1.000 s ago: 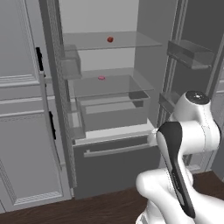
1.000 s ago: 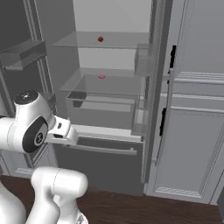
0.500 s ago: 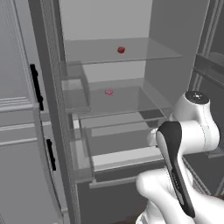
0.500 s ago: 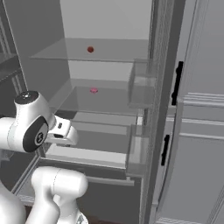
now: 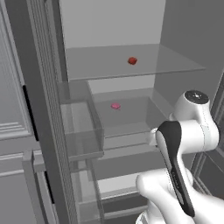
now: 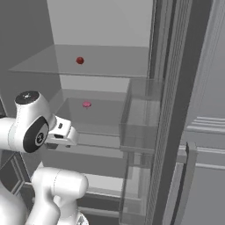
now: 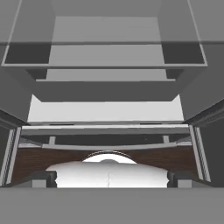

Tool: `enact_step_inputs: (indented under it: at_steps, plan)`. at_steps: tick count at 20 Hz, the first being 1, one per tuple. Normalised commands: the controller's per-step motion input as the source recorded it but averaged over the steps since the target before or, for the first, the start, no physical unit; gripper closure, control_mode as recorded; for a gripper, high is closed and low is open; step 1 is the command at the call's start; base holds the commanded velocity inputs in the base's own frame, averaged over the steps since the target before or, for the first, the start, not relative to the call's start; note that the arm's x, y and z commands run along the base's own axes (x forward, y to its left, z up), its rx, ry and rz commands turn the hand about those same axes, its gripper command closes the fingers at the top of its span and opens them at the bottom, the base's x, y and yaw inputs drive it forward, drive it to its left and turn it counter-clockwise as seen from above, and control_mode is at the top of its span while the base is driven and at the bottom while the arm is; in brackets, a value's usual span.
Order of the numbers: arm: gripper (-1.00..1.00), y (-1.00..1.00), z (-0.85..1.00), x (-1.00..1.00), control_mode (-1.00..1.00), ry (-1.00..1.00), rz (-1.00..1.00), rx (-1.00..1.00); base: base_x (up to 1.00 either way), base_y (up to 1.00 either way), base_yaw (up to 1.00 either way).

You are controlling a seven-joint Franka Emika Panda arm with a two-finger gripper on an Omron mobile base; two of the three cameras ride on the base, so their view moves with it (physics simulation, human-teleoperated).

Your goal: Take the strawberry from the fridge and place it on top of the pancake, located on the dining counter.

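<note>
Up top, tiny bright red strawberry (image 5: 132,61) sits on the upper glass shelf (image 5: 175,65) of the open dark grey fridge (image 6: 176,110); flatter pale pink piece (image 5: 115,106) on the shelf below. Two-finger gripper (image 7: 109,177) is below both, fingers spread wide, holding nothing.

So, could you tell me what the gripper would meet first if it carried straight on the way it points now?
Probably the white ledge above the lower drawer of the tall dark grey fridge; depth is unclear.
</note>
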Motion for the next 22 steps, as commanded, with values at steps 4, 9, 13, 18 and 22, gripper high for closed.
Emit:
enact_step_inputs:
  at_steps: [4,9,13,18,22]
  plan:
    - [-1.00,0.00,0.00,0.00,1.00,0.00,0.00,0.00,0.26,0.01,0.00]
    - [-1.00,0.00,0.14,0.06,-1.00,-0.17,0.04,-0.01,0.00,0.00,0.00]
    - [-1.00,0.07,0.75,0.00,-1.00,-0.32,0.05,-0.07,0.00,0.00,0.00]
    - [-1.00,0.23,1.00,0.00,-1.00,-0.14,0.00,-0.16,0.00,0.00,0.00]
    - [-1.00,0.04,1.00,0.00,-1.00,-0.22,0.00,-0.01,0.00,0.00,0.00]
